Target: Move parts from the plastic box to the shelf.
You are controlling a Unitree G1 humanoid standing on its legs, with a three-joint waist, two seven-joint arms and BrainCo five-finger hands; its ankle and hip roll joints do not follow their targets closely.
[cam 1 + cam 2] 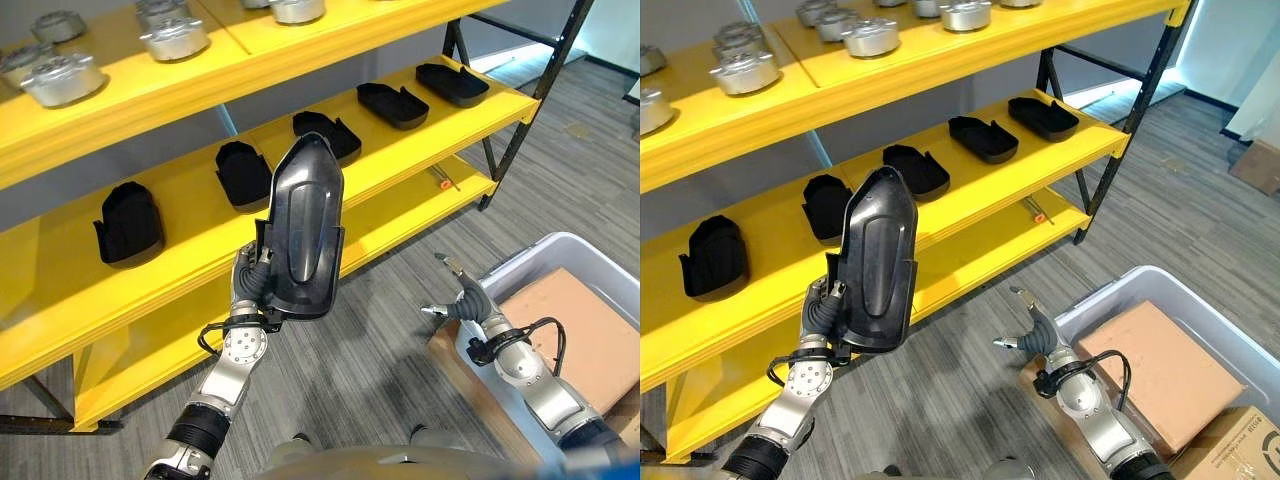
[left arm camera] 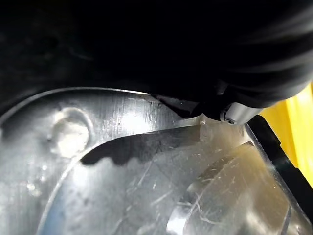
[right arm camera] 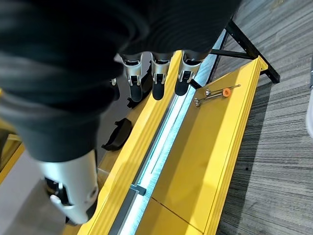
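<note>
One black part [image 1: 303,230] upright, gripped at its base by left hand [image 1: 252,283], right hand [image 1: 462,301] open beside plastic box [image 1: 590,262]

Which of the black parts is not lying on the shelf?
The long black part held upright in the left hand; the other five lie on the middle shelf.

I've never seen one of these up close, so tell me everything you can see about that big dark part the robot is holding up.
The dark part is a long, glossy black shell, plastic by its look, pointed at the top and wider below, with a raised oval panel down its middle. The left hand grips its lower edge and holds it upright in the air before the yellow shelf, touching nothing else. The left wrist view shows a shiny, scratched surface.
</note>
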